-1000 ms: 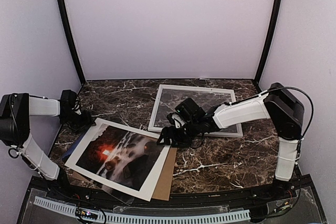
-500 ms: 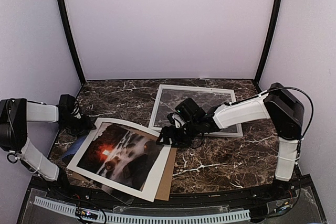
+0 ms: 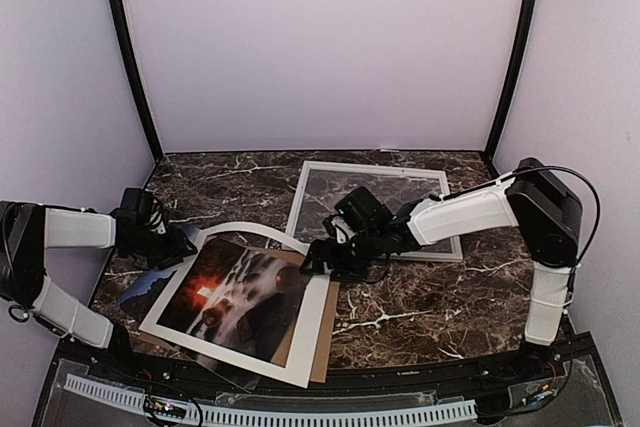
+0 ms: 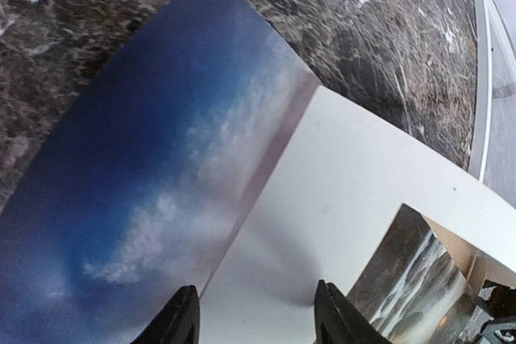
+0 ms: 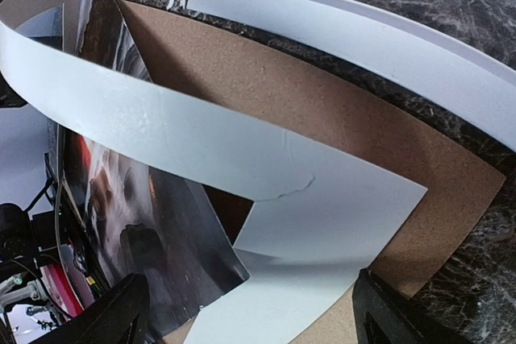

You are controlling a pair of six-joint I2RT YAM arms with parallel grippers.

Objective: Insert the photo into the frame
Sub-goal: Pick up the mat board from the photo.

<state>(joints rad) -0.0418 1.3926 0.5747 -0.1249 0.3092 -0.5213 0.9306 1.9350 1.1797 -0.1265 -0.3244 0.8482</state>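
Overhead, the left arm lies low along the left edge of the picture, its forearm level and its left gripper (image 3: 172, 245) at the left corner of the stacked sheets. The right arm reaches from the lower right across the middle, elbow high, with the right gripper (image 3: 315, 259) tipped down at the stack's upper right corner. There are two arms, one photo (image 3: 240, 297), one frame (image 3: 375, 168), one white mat (image 3: 250, 230) and one brown cardboard sheet (image 3: 324, 332). The photo lies lower left of centre, on the cardboard. The mat's upper border arches up off the photo. The frame lies flat above centre, apart from the photo. The table (image 3: 420, 297) is dark marble with white veins. The walls (image 3: 320, 47) are pale lilac, with a black post (image 3: 128, 57) at each rear corner.

In the left wrist view, the two fingers (image 4: 179, 318) sit at the bottom edge, partly apart and clamping nothing. The photo's blue sky (image 4: 129, 175) fills the left and the mat (image 4: 363, 191) the right. Their shared edge runs down into the gap.

In the right wrist view, the fingers (image 5: 113, 320) stand in the bottom corners, spread wide and empty. The mat (image 5: 161, 126) curls across the middle. The cardboard (image 5: 282, 94) lies behind it, the photo (image 5: 137, 215) sits lower left, and a frame rail (image 5: 363, 34) crosses the upper right.
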